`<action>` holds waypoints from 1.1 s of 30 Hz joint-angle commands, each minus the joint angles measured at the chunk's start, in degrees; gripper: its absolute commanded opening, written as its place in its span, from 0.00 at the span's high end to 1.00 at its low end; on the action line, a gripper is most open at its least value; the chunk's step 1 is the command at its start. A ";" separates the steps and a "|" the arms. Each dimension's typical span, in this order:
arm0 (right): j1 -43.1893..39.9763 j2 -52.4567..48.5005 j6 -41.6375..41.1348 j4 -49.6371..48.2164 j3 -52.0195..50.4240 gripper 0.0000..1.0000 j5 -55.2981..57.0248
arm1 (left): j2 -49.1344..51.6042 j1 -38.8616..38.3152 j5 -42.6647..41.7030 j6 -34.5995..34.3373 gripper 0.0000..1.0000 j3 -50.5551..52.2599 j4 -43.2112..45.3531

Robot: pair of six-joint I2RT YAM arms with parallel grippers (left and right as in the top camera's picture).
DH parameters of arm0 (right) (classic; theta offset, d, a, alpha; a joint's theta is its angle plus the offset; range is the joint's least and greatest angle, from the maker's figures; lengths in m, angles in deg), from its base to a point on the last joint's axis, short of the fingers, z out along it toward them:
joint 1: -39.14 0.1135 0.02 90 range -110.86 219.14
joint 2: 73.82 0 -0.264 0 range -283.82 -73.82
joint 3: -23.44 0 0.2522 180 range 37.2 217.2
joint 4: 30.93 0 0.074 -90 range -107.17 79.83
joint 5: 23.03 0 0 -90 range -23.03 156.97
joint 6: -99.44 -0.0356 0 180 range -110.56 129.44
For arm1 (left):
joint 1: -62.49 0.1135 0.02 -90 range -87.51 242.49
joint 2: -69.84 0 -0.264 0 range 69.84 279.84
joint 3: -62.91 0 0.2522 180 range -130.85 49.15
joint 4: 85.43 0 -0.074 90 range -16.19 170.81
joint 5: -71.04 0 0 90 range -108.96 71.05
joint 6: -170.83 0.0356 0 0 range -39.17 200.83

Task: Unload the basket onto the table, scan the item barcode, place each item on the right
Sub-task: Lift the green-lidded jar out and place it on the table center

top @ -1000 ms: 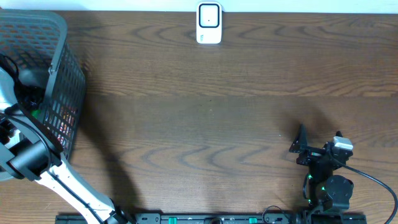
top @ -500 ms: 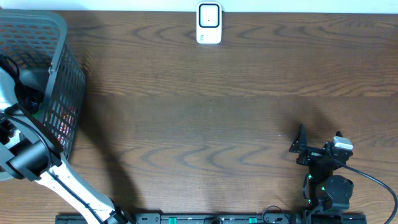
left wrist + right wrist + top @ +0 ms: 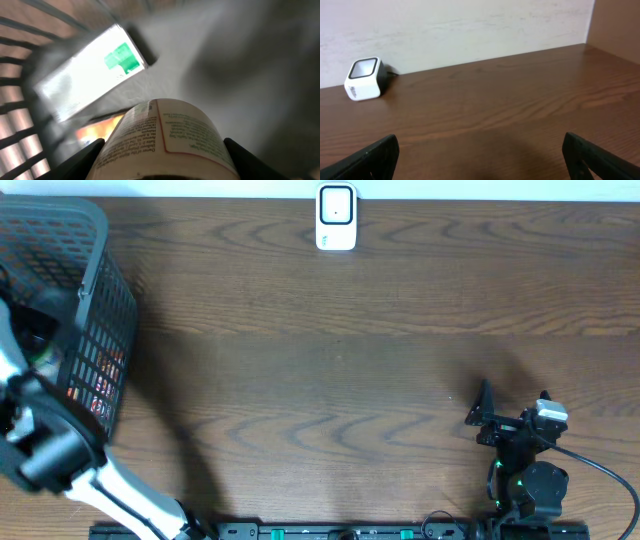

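Counter [image 3: 330,360]: we see dark brown wood with long grain streaks running across and a dull sheen.
Room: a pale, faintly mottled wall [image 3: 470,25] rises from the counter's far edge. A brown panel [image 3: 615,20] meets it at the right.
Near edge: a dark rail [image 3: 330,532] runs along it, and both arms are mounted there.
Scanner [image 3: 336,218]: a white box with a dark window, standing mid-counter at the far edge, just beside the wall.
Basket [image 3: 100,240]: dark grey mesh at the far left corner, its side wall leaning outward. It casts a shadow on the wood beside it.
Left arm [image 3: 60,450]: white and black, reaching from the near edge over the rim and into the basket.
Item: the labelled container [image 3: 165,135] is round, with small print on a pale wrap. It is inside the basket, well apart from the scanner.
Left fingers [image 3: 85,162]: partly closed on the labelled container, one on each side, and it fills the gap between them.
Other contents: a white packet [image 3: 90,75] with a green mark lies beyond the container, blurred. We can't tell what the orange patch [image 3: 97,132] under it is.
Right fingers [image 3: 370,160]: spread wide and holding nothing, low over the counter at the near right and facing the wall.
Cable [image 3: 600,470]: black, looping from the right arm toward the counter's right edge.
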 commanded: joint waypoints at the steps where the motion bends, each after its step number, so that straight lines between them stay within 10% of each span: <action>1: -0.04 0.52 0.46 0.07 -0.22 0.01 -0.22 | -12.13 0.09 0.00 -0.81 0.33 -1.88 -0.26; 15: -0.04 0.52 0.46 0.07 -0.22 0.01 -0.22 | -35.23 -8.72 -34.27 -5.97 0.29 -1.88 2.86; 33: -0.04 0.52 0.46 0.07 -0.22 0.01 -0.22 | -16.04 -55.06 -13.53 -2.40 0.29 1.20 -3.26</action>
